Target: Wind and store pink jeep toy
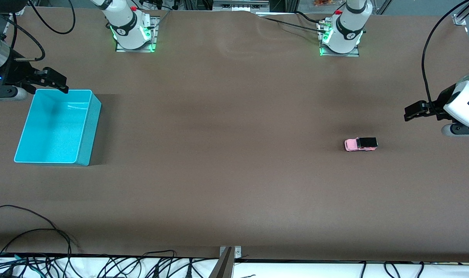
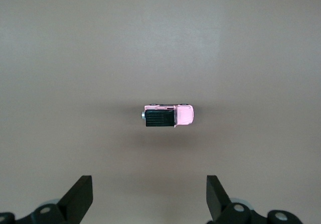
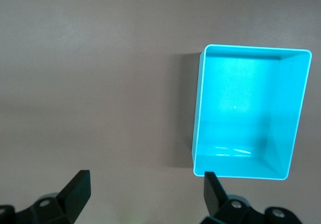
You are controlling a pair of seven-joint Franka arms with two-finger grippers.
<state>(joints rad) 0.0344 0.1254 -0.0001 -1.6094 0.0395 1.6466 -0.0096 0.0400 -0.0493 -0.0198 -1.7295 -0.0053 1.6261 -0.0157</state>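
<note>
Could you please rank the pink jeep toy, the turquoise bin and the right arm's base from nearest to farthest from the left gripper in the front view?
1. pink jeep toy, on the table near the left gripper.
2. right arm's base, at the table's top edge.
3. turquoise bin, at the right arm's end.

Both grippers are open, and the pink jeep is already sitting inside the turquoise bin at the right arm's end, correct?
Not quite. The pink jeep toy is not in the turquoise bin; it stands on the table toward the left arm's end, as the front view shows. The bin holds nothing. The left gripper and right gripper are indeed open.
</note>
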